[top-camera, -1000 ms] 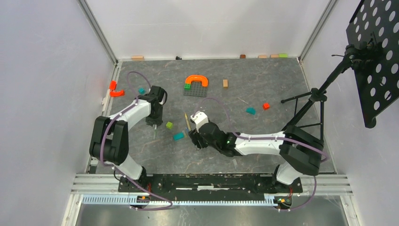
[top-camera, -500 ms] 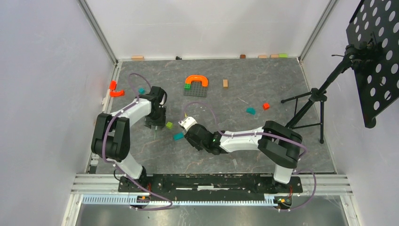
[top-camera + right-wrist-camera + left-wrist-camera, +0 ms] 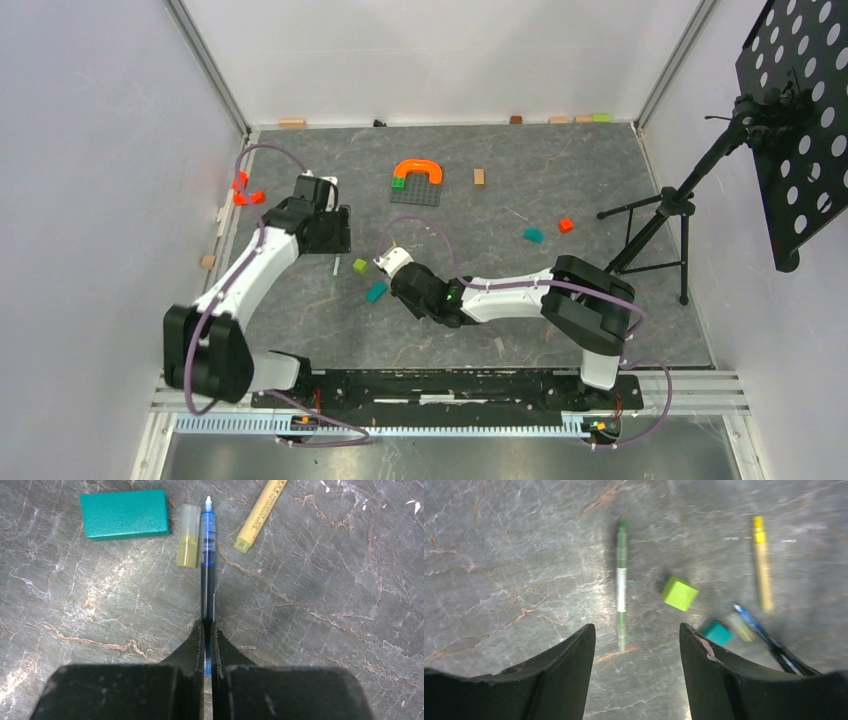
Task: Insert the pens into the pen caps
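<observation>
- Pinching blue pen (image 3: 207, 545) in right gripper (image 3: 207, 630), hiding its rear end.
- Holding left gripper (image 3: 636, 637) spread wide above blurred green pen (image 3: 622, 587).
- Seeing yellow pen (image 3: 260, 512) cut off at frame edge in right wrist view.

Left gripper (image 3: 635, 630) fingers (image 3: 549, 680) spread wide, nothing between the pads; both above the grey marbled bench (image 3: 514, 555); green pen (image 3: 621, 585) lies flat, running up-down the frame, lower end in the gap near the frame-left finger; lime cube (image 3: 679, 593) just beside it, apart; yellow pen (image 3: 762, 570) further frame-right, well apart; teal block (image 3: 717, 632), blurred pale cap (image 3: 740, 626) and blue pen (image 3: 764, 639) clustered by the frame-right finger, the pen's dark end passing behind it.
</observation>
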Robot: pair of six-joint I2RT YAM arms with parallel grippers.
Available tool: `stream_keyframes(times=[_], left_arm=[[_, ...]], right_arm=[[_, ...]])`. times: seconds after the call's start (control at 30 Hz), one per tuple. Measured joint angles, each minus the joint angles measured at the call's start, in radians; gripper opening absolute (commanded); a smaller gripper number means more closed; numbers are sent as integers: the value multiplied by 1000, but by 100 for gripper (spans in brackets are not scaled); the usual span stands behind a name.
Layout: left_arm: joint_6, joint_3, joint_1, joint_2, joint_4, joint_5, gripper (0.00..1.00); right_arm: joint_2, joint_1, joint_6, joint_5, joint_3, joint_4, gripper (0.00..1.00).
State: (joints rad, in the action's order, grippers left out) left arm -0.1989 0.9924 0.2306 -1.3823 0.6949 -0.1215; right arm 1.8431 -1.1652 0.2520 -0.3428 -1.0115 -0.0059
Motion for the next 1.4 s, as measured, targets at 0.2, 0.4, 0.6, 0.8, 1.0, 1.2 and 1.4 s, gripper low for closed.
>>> stream_keyframes(times=[0.2, 0.4, 0.6, 0.8, 1.0, 1.2, 1.4], left_arm=[[-26, -35, 0, 217, -53, 149, 70], [-94, -72, 0, 345, -108, 268, 70], [-199, -135, 1, 418, -154, 346, 70], [-260, -166, 1, 434, -155, 330, 67], [-312, -155, 58, 366, -96, 209, 66], [-423, -108, 236, 258, -24, 59, 68], [-639, -110, 433, 222, -78, -18, 99]], right_arm=[[-36, 0, 1, -14, 16, -45, 0], [-112, 0, 4, -42, 19, -64, 0], [-154, 0, 8, -52, 34, -63, 6], [-167, 0, 19, -49, 50, -79, 49], [-168, 10, 23, -3, 7, -184, 53], [-202, 38, 71, -58, -29, -293, 55], [-452, 136, 184, -201, 138, -378, 56]])
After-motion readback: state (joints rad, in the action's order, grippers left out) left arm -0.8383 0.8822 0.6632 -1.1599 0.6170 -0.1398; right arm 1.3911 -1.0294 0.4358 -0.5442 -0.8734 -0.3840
